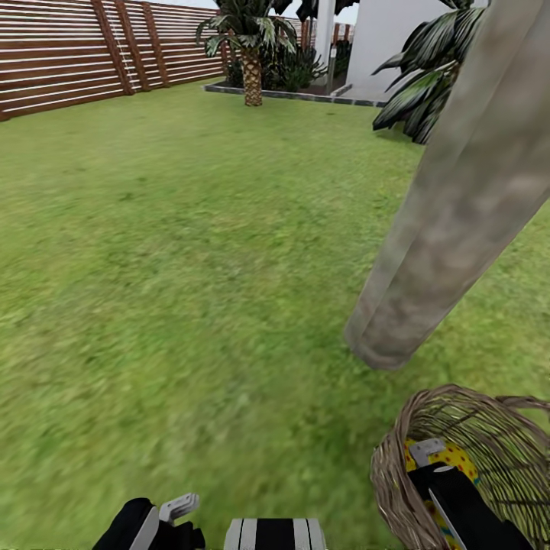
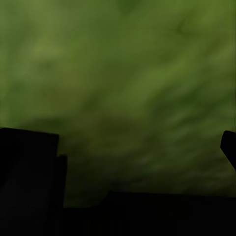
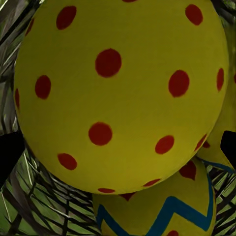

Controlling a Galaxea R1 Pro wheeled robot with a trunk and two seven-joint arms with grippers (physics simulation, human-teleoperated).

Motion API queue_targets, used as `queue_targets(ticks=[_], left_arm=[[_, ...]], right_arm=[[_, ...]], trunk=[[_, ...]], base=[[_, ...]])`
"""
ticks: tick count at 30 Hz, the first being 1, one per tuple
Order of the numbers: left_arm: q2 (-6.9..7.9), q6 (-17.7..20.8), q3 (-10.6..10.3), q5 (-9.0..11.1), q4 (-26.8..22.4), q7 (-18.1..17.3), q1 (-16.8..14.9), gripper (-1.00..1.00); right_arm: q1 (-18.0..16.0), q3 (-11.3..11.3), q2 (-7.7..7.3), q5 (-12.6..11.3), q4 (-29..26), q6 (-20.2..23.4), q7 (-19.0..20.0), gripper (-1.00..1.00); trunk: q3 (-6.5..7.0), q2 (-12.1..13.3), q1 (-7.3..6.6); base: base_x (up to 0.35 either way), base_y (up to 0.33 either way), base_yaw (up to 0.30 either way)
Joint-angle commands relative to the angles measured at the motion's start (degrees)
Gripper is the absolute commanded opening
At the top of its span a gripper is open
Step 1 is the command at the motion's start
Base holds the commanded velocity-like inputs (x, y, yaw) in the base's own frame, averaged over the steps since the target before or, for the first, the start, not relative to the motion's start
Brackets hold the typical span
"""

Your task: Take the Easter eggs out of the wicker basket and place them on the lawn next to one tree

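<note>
The wicker basket (image 1: 473, 405) stands on the lawn (image 1: 191, 267) at the lower right, close to the foot of a thick grey-brown tree (image 1: 451, 214). My right gripper (image 1: 426, 452) reaches down inside the basket over a yellow, red-dotted Easter egg (image 1: 456, 457). Up close, that egg (image 3: 118, 93) lies between the wide-apart fingers of the right gripper (image 3: 118, 152), which is open. A second egg (image 3: 157, 211) with a blue zigzag band lies under it, and the edge of a third egg (image 3: 223, 132) shows beside it. My left gripper (image 1: 179, 504) hangs open and empty over grass (image 2: 130, 147).
A brown slatted fence (image 1: 76, 53) runs along the far left. A small palm (image 1: 252, 69) and a white house wall (image 1: 389, 38) stand at the back, with dark fronds (image 1: 428, 76) behind the trunk. Wide grass stretches left of the tree.
</note>
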Motion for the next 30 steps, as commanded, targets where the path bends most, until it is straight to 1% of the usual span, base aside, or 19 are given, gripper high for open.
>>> queue_targets(ticks=[1,5,11,13,14,15,30], left_arm=[[-0.04,0.29,0.14,0.18,-0.06,0.02,-0.01,1.0],[-0.05,0.29,0.14,0.14,-0.04,0.02,-0.01,1.0],[-0.06,0.29,0.14,0.23,0.03,0.02,-0.01,1.0],[-0.06,0.29,0.14,0.23,0.03,0.02,0.0,1.0],[-0.06,0.29,0.14,0.24,0.03,0.02,0.01,1.0],[-0.06,0.29,0.14,0.28,0.03,0.02,0.0,1.0],[-0.06,0.29,0.12,0.28,0.11,0.02,-0.01,1.0]], right_arm=[[0.0,0.07,-0.07,0.38,-0.07,0.07,0.47,1.0],[-0.02,-0.06,-0.09,0.39,-0.08,-0.08,0.4,1.0],[-0.03,0.16,-0.09,0.45,-0.07,-0.11,0.39,1.0],[-0.02,0.26,-0.02,0.46,-0.07,-0.07,0.39,1.0],[-0.02,0.28,-0.01,0.46,-0.07,-0.07,0.39,1.0],[-0.01,0.3,-0.01,0.46,-0.07,-0.11,0.39,-1.0],[-0.01,0.31,0.05,0.46,0.34,0.01,0.39,-1.0]], trunk=[[-0.27,-0.03,0.01],[-1.16,-0.09,0.12],[-1.16,-0.09,0.12],[-1.6,-0.11,0.17],[-1.6,-0.11,0.17],[-1.6,-0.11,0.17],[-1.6,-0.11,0.17]], base=[[0.0,0.0,0.0],[0.0,0.0,0.0],[0.0,0.0,0.0],[0.0,0.0,0.0],[0.0,0.0,0.0],[0.0,0.0,0.0],[0.0,0.0,0.0]])
